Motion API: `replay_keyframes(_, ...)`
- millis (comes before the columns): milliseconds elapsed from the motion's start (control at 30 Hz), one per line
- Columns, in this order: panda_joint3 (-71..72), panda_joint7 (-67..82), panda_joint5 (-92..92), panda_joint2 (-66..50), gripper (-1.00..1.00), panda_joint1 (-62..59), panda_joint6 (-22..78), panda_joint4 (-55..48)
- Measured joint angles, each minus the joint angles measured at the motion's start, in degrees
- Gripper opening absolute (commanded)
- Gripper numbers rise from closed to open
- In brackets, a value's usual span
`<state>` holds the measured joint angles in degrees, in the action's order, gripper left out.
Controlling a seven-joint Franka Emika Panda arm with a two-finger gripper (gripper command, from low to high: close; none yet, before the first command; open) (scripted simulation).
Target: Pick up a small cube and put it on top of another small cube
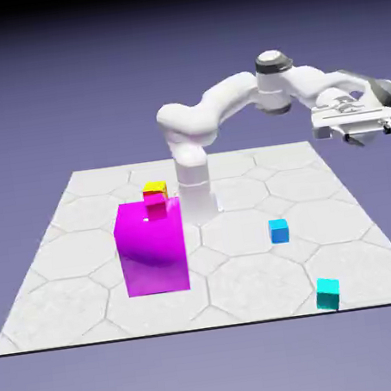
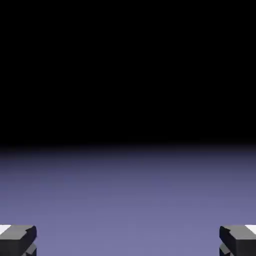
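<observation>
The small teal cube [image 1: 327,293] rests near the table's front edge at the exterior view's right. The small sky-blue cube [image 1: 278,231] sits farther back, a little to its left. My gripper [image 1: 366,135] hangs high in the air beyond the table's right side, far from both cubes. In the hand view my gripper [image 2: 128,241] stands open with nothing between the grey fingertips [image 2: 18,239], and only the blue-violet backdrop and darkness show; neither cube appears there.
A large magenta block [image 1: 151,247] stands at the left of the white hexagon-patterned table [image 1: 245,279]. A small red cube [image 1: 155,205] and a small yellow cube [image 1: 155,189] show at its top back edge. The arm's base [image 1: 195,190] rises behind them.
</observation>
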<state>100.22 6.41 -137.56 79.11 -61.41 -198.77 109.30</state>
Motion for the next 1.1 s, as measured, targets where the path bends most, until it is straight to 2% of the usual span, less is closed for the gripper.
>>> replay_keyframes(367,20.0,9.7,-27.4,9.3,0.00,-12.4,-4.9,-10.3)
replay_keyframes(433,20.4,9.9,-27.9,9.4,0.00,-12.6,-5.0,-10.5)
replay_keyframes(567,20.6,8.4,-28.3,15.8,0.00,-20.0,-3.9,-18.8)
replay_keyframes(600,20.6,8.4,-28.3,15.9,-1.00,-20.1,-3.9,-18.9)
replay_keyframes(667,20.6,8.4,-28.3,15.9,-1.00,-20.1,-3.8,-18.9)
replay_keyframes(800,20.4,9.9,-27.9,9.5,-1.00,-12.7,-5.0,-10.6)
replay_keyframes(1100,1.8,16.7,-18.6,4.7,-1.00,3.5,1.9,-7.1)
